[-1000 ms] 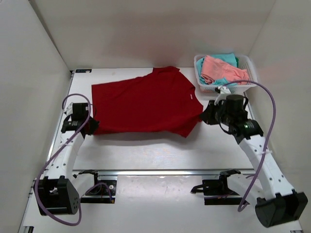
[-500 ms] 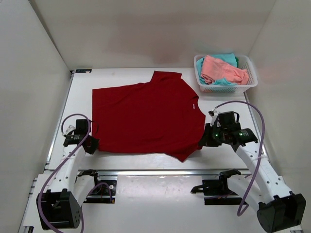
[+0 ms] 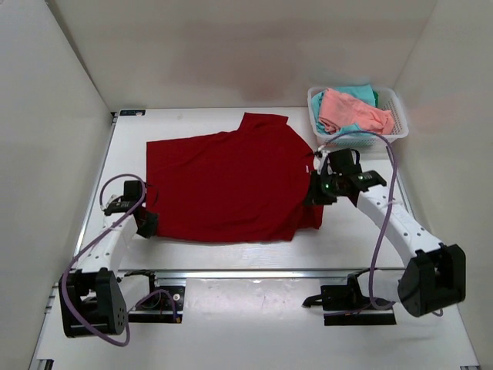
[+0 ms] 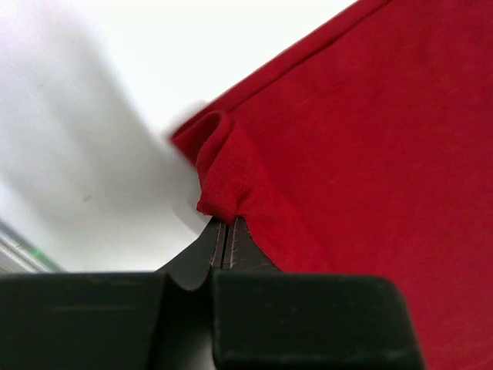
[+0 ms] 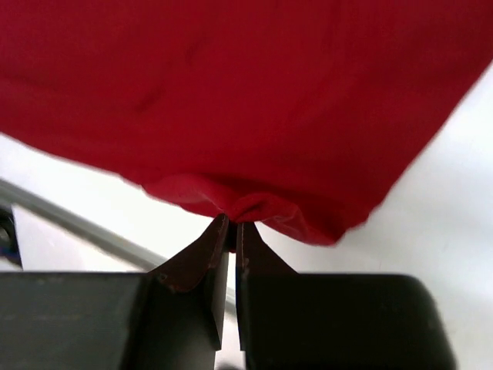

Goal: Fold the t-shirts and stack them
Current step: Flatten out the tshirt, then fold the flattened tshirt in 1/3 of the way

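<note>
Red shirt (image 3: 231, 181) lies spread mostly flat on table (image 3: 231, 254), stretched btwn the two claws.

L claw (image 3: 145, 223) sits at the shirt's near-left corner. In the left wrist view its fingers are pressed together w/ a small rolled bump of the red corner nipped at the tips. The rest of the cloth runs off up and to the right of the claw, w/ bare white table to its left.

R claw (image 3: 313, 194) is at the shirt's right edge, close to the near corner. In the right wrist view the fingers are almost together, only a thin slit btwn them, w/ a puckered fold of the red edge caught at the tips. Cloth fills the view beyond that claw. White table shows lower left and to the right of it, plus a grey rail strip at far left.

Cloth is bunched at each pinch. The middle of the shirt looks smooth w/ faint creases.

Beyond the R claw, farther from the arm bases and a bit to its right, basket (image 3: 394, 132) stands at the table's far right corner, apart from the red shirt. Pink shirt (image 3: 350, 109) sits crumpled on top inside it. Teal shirt (image 3: 360, 91) is under it, showing at back & front. Neither is folded.
</note>
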`<move>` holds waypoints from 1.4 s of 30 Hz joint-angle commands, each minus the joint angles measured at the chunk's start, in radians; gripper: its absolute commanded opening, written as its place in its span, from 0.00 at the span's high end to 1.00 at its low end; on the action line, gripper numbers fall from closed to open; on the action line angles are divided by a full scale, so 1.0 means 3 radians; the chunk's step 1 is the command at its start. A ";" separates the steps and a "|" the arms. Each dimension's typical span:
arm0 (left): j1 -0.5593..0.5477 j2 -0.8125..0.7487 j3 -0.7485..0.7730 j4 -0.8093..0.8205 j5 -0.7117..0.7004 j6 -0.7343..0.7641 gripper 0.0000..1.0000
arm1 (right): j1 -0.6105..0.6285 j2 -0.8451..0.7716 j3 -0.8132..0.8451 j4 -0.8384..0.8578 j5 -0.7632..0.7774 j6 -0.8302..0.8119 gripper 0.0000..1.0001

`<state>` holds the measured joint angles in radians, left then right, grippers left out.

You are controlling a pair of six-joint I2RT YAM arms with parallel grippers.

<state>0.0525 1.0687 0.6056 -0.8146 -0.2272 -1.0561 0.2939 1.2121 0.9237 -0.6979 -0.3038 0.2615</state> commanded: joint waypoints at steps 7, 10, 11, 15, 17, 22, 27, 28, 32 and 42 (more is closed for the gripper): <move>0.0019 0.0563 0.0512 0.0394 0.0138 0.0064 1.00 | -0.0100 0.0617 0.0812 0.0342 0.0057 0.0013 1.00; 0.0019 0.0757 0.0686 0.0435 0.0098 0.0120 1.00 | -0.0182 0.0812 0.0975 0.0383 0.0026 0.0008 1.00; 0.0040 0.0834 0.0752 0.0445 0.0077 0.0135 1.00 | -0.0212 0.0858 0.0976 0.0383 0.0001 0.0023 1.00; 0.0055 0.0988 0.0880 0.0425 0.0031 0.0166 1.00 | -0.0264 0.1011 0.1047 0.0439 -0.0056 0.0059 1.00; 0.0076 0.1045 0.0891 0.0455 0.0011 0.0181 1.00 | -0.0284 0.1088 0.1098 0.0435 -0.0061 0.0039 1.00; 0.0091 0.1137 0.0896 0.0481 0.0006 0.0186 1.00 | -0.0305 0.1404 0.1394 0.0486 -0.0087 0.0034 1.00; 0.0111 0.1213 0.0891 0.0542 0.0041 0.0192 1.00 | -0.0351 0.1670 0.1651 0.0552 -0.0102 0.0033 1.00; 0.0122 0.1213 0.0881 0.0542 0.0051 0.0192 1.00 | -0.0346 0.1712 0.1711 0.0517 -0.0102 0.0038 1.00; 0.0101 0.1224 0.0891 0.0558 -0.0005 0.0202 1.00 | -0.0407 0.1824 0.1788 0.0562 -0.0112 0.0038 1.00; 0.0111 0.1178 0.1039 0.0542 -0.0071 0.0238 1.00 | -0.0428 0.2060 0.2090 0.0567 -0.0153 0.0028 1.00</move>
<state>0.0814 1.4494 0.8738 -0.6685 -0.2108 -0.9916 0.1745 1.8278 1.4979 -0.5636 -0.3351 0.2695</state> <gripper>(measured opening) 0.025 0.030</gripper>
